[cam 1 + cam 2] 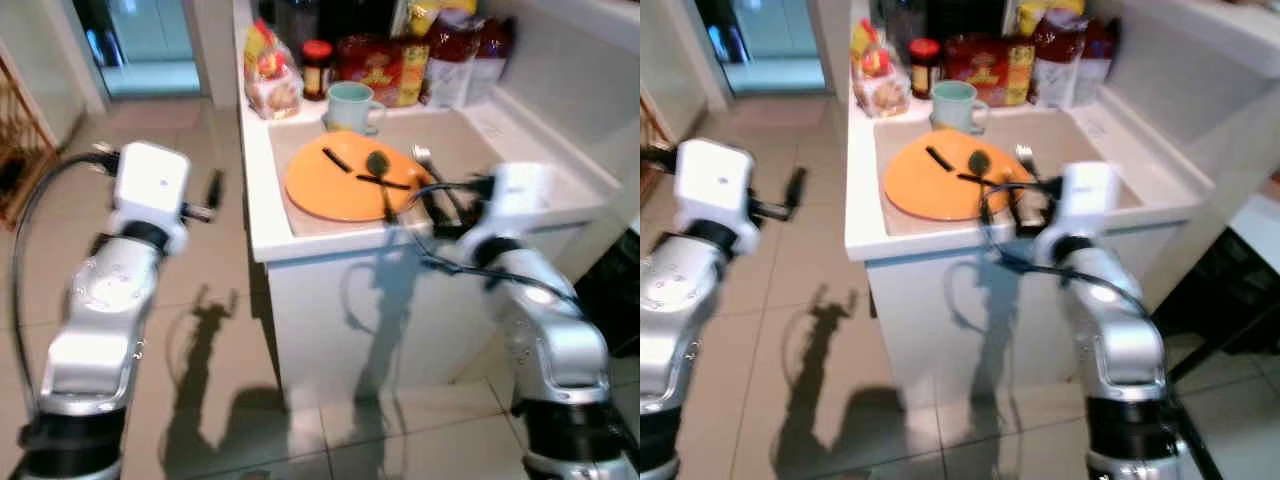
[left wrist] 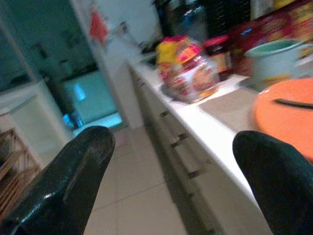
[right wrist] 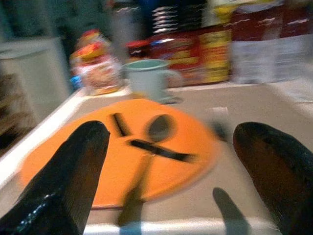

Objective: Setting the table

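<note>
I have the white surface (image 1: 262, 215) ahead of me, its near edge just in front of my right arm. An orange plate (image 1: 345, 180) lies on a beige mat on that surface, close to the near edge. On the plate rest a dark spoon (image 3: 149, 147) and two dark stick-shaped utensils (image 3: 157, 150), one crossing the spoon's handle; blur prevents me from identifying them further. A fork (image 1: 425, 160) lies on the mat just beside the plate, on its right side. A pale green mug (image 1: 350, 105) stands behind the plate, near it.

Along the back of the surface I see a bagged loaf (image 1: 268, 80), a red-lidded jar (image 1: 316, 68) and red and yellow food packets (image 1: 385, 65).

My right pincer (image 3: 168, 161) hovers at the near edge of the surface, aimed at the plate, fingers spread wide and holding nothing. My left pincer (image 2: 183, 171) is raised over the tiled floor (image 1: 200, 330) left of the surface, well apart from the plate, fingers likewise spread and empty.
</note>
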Robot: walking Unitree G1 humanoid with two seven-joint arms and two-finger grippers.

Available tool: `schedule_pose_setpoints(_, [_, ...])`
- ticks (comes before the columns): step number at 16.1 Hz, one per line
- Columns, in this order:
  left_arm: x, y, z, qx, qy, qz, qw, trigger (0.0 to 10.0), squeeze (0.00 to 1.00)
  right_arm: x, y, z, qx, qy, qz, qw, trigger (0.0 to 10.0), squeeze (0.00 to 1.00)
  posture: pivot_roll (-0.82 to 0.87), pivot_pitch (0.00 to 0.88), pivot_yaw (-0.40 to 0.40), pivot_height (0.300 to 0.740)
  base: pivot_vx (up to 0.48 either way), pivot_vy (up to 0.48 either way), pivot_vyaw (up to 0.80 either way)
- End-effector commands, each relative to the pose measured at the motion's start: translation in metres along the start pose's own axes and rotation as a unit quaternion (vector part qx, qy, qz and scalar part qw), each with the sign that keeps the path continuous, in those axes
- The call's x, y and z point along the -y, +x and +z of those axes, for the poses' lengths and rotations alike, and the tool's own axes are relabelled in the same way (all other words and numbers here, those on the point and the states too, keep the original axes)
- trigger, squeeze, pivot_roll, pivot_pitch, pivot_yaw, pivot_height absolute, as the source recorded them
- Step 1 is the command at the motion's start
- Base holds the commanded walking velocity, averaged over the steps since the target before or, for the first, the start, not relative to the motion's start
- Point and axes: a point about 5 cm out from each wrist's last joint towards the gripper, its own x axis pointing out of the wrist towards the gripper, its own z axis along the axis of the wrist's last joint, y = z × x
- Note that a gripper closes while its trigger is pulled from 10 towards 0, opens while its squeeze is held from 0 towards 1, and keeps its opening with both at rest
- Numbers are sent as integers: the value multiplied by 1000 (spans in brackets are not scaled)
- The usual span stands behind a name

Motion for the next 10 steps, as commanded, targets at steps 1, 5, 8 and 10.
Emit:
schedule_pose_setpoints(1, [6, 1, 5, 11, 0, -12, 1000, 10000, 0, 17, 1, 9, 7, -17, -22, 1000, 10000, 0, 57, 18, -4, 740, 364, 0, 0])
schedule_pose_setpoints(5, [11, 1, 6, 13, -2, -19, 1000, 10000, 0, 29, 2, 14, 2, -18, -29, 999, 10000, 0, 56, 20, -1, 740, 366, 0, -341])
schedule_pose_setpoints(8, [12, 1, 7, 14, -3, -23, 1000, 10000, 0, 33, 2, 13, -5, -19, -35, 999, 10000, 0, 55, 23, 1, 740, 358, 0, -710])
schedule_pose_setpoints(10, [16, 0, 9, 17, 5, -48, 999, 10000, 0, 35, 2, 9, -36, -28, -19, 999, 10000, 0, 56, 27, 4, 740, 142, 0, 0])
